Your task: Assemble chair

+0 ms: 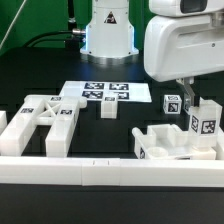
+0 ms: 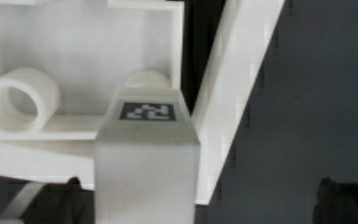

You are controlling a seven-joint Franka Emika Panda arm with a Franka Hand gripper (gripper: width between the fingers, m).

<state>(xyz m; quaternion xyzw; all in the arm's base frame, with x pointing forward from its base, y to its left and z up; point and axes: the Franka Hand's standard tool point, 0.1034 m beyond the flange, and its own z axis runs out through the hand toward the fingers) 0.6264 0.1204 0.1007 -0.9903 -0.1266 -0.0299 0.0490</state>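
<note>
The chair is in loose white tagged parts. In the exterior view a cross-braced frame [image 1: 45, 118] lies at the left and a short post [image 1: 108, 107] stands mid-table. The seat slab [image 1: 172, 146] lies at the right, with two tagged posts [image 1: 205, 123] [image 1: 172, 103] by it. My gripper [image 1: 184, 97] hangs over these posts. In the wrist view the gripper [image 2: 197, 205] is open. A tagged post [image 2: 149, 130] stands between the fingers, close to one finger [image 2: 51, 205] and far from the other. Behind it lies the seat slab [image 2: 87, 40] with a round socket [image 2: 16, 100].
The marker board [image 1: 105, 93] lies flat at the back middle. A long white border rail [image 1: 100, 172] runs along the front, with another white block at the far left [image 1: 4, 124]. The robot base [image 1: 108, 30] stands at the back.
</note>
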